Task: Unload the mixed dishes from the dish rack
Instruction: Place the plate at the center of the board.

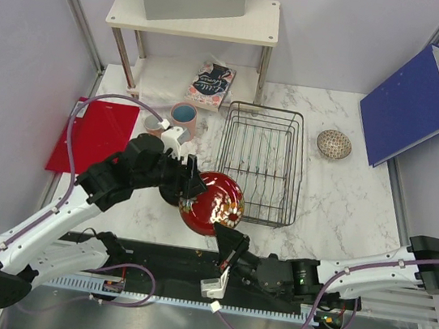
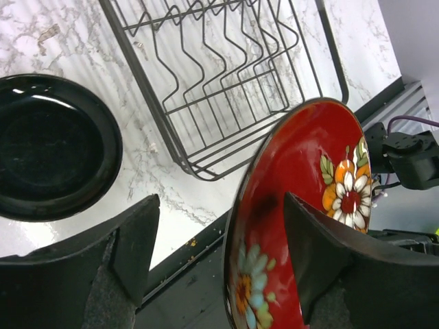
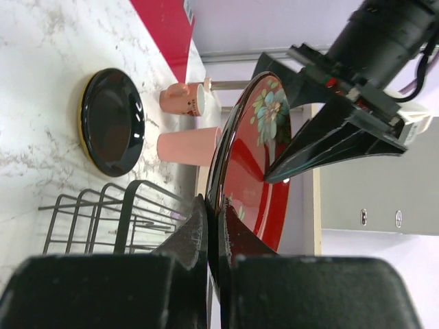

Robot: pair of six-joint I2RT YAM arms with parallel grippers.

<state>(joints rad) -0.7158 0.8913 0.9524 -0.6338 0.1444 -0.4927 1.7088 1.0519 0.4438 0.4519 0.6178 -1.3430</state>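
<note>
Plainly, this looks like a hand-over at the near edge of the counter. The red floral plate [image 1: 214, 203] is out of the dish rack [image 1: 259, 163] and held on edge in the air, just off the rack's near-left corner.

The right gripper [image 3: 212, 205] is nearly closed, pinching the plate's rim from below. The left gripper [image 2: 219, 205] is spread wide and straddles the plate's opposite rim. One finger [image 2: 322, 253] lies across the flowered face and looks to be touching it. The other finger [image 2: 130, 240] is well clear on the back side.

To do it well, I judge the left fingers should close fully on the rim before the right ones let go. The plate is glossy and on edge, so a light pinch could let it swing or slip. Then lower it flat beside the black plate [image 2: 48, 147], which lies on the marble left of the rack.

The rack looks empty. The speckled bowl [image 1: 334, 144] sits toward the far-right corner, and the tall pink cup [image 1: 184, 114] toward the far-left.
</note>
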